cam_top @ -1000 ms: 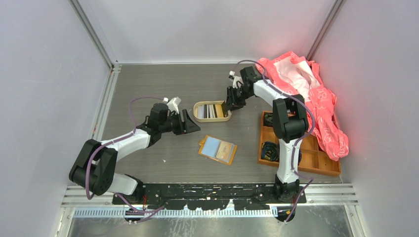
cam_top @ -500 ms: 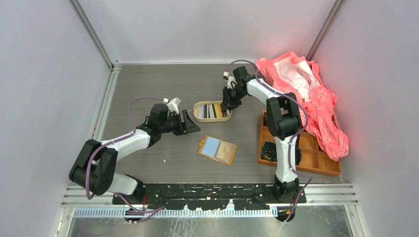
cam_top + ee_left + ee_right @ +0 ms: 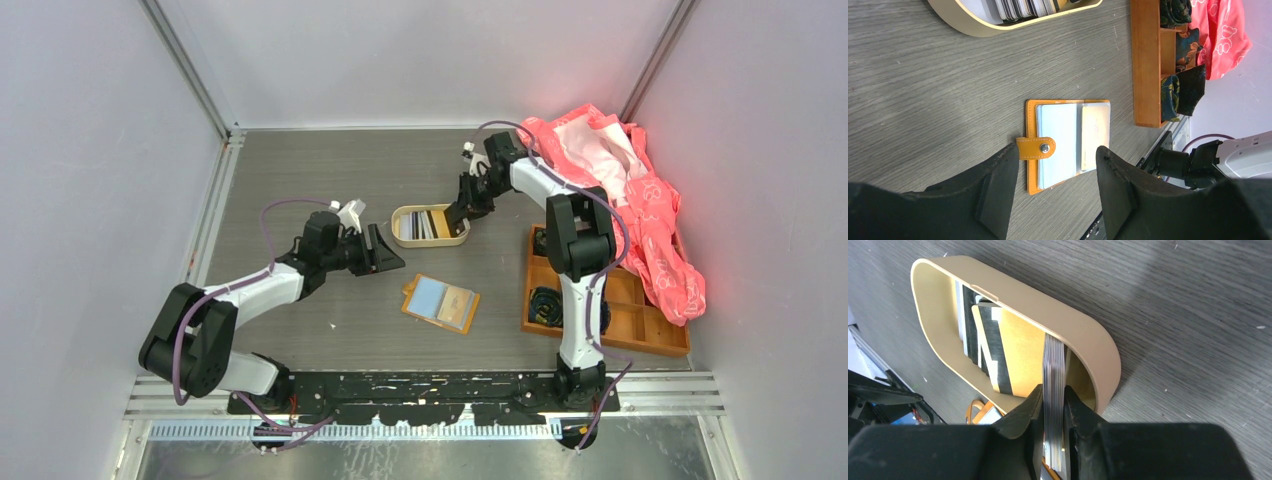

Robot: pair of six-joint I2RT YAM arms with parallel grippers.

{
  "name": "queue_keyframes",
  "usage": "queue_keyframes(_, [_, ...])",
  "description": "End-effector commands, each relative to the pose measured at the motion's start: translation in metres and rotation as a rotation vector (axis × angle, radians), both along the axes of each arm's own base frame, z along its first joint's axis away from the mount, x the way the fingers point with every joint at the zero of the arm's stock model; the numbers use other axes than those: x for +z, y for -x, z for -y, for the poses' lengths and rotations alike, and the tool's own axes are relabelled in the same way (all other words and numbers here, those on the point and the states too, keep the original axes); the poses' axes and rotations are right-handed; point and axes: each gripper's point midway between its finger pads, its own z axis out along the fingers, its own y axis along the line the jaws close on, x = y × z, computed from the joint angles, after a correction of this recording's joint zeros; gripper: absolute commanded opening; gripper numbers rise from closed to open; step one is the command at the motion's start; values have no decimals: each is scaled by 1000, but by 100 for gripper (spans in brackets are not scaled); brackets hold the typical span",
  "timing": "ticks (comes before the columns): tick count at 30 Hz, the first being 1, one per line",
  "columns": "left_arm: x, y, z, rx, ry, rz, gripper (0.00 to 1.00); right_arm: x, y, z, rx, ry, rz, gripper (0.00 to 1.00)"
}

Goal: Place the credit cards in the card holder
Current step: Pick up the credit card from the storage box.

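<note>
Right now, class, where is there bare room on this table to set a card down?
Bare table lies beyond the left tool, left of the tin; also between the card holder and the wooden tray. Crowded: the right side, with tray and pink cloth, and at the tin, where the right tool grips cards.

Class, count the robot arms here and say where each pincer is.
2. The left arm's pincer is open near the card holder; the right arm's pincer grips a stack of cards in the beige tin.
</note>
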Motion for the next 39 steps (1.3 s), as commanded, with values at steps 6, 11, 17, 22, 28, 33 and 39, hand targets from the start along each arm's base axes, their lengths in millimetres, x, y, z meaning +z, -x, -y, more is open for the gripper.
queue_keyframes(6, [18,-3,0,-5,26,65,58,27,-5,-8,-8,-110,17,35])
queue_keyframes(11, [17,-2,0,-6,26,63,58,33,-4,-6,-13,-133,14,37])
queue_keyframes(17, [17,-2,0,-6,26,64,58,37,-6,1,-32,-132,18,35])
queue_keyframes(22, [17,-2,0,-7,28,62,58,22,-6,6,-10,13,46,40])
queue_keyframes(28, [17,-1,0,-8,29,62,58,1,-8,-1,44,208,88,40])
queue_keyframes(33, [17,0,0,-8,30,64,58,-11,-10,3,59,287,96,32])
queue_keyframes(39, [16,0,-1,-10,28,67,58,12,-10,1,60,197,114,10])
